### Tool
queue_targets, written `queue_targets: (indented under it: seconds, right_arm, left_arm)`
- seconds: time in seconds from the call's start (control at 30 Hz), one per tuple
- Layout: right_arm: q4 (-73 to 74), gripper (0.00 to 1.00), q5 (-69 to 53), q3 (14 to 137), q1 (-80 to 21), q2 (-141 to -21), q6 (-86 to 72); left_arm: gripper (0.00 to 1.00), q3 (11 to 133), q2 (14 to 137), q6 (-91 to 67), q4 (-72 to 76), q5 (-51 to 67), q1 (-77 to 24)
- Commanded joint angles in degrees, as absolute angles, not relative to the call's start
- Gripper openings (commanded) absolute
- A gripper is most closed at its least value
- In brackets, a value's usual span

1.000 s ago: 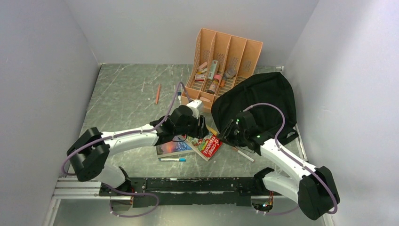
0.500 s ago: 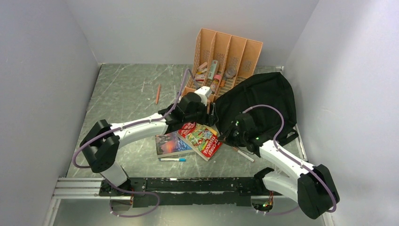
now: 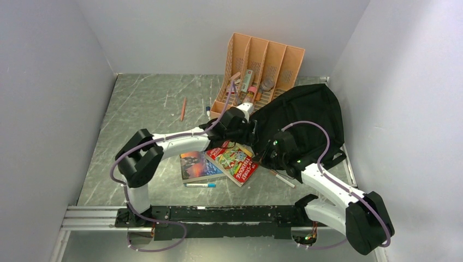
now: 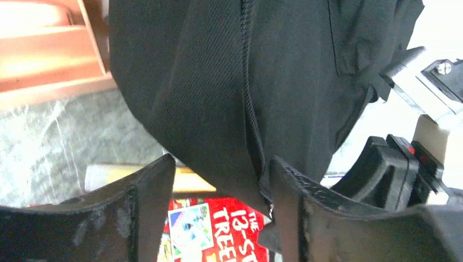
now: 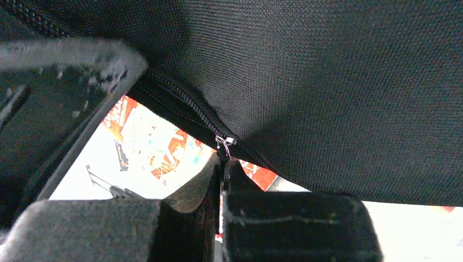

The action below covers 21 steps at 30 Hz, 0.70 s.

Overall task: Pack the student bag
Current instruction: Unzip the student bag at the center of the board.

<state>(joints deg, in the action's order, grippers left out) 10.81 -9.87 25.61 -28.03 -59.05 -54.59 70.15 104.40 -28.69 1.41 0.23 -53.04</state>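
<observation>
Right wrist view: the right gripper (image 5: 223, 169) is pinching its fingers together on the zipper pull (image 5: 224, 143) at mid-frame. The student bag (image 3: 306, 114) is lying right of centre overhead, its zipper seam running up between the parted fingers of the left gripper (image 4: 218, 185).

Only one print was legible to me: the cover of the red book (image 4: 218, 229). In the left wrist view it carried white capitals reading "THE", then "13-ST", then "TREE" beneath. The remainder of each line was out of view. From overhead, the darker book (image 3: 197, 165) beside that cover and the item labels in the orange organizer (image 3: 292, 60) were too small to read. The right wrist view showed cover illustrations only — no characters.
</observation>
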Motion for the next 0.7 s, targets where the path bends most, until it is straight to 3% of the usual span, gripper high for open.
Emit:
queue_targets:
  seconds: [0.0, 0.17, 0.2, 0.33, 0.67]
  right_arm:
    - [9.7, 0.00, -9.8, 25.0, -28.4, -58.8, -53.6]
    - [11.1, 0.00, -7.9, 24.8, -28.4, -57.9, -52.5]
    - [11.4, 0.00, -7.0, 24.8, -28.4, -57.8, -52.0]
    - [13.6, 0.00, -3.3, 25.0, -28.3, -58.4, -50.2]
    - [17.7, 0.00, 1.1, 26.5, -28.3, -57.2, -49.2]
  left_arm:
    - [0.57, 75.2, 107.0, -28.1, 2.0, 0.1, -52.9]
    - [0.11, 79.9, 110.0, -28.0, 0.1, 0.8, -52.9]
    - [0.06, 81.4, 110.7, -28.9, -1.5, 1.3, -52.7]
    - [0.05, 88.4, 113.1, -29.6, -5.1, 4.1, -51.1]
    - [0.05, 98.1, 112.3, -25.8, -11.3, -2.9, -46.5]
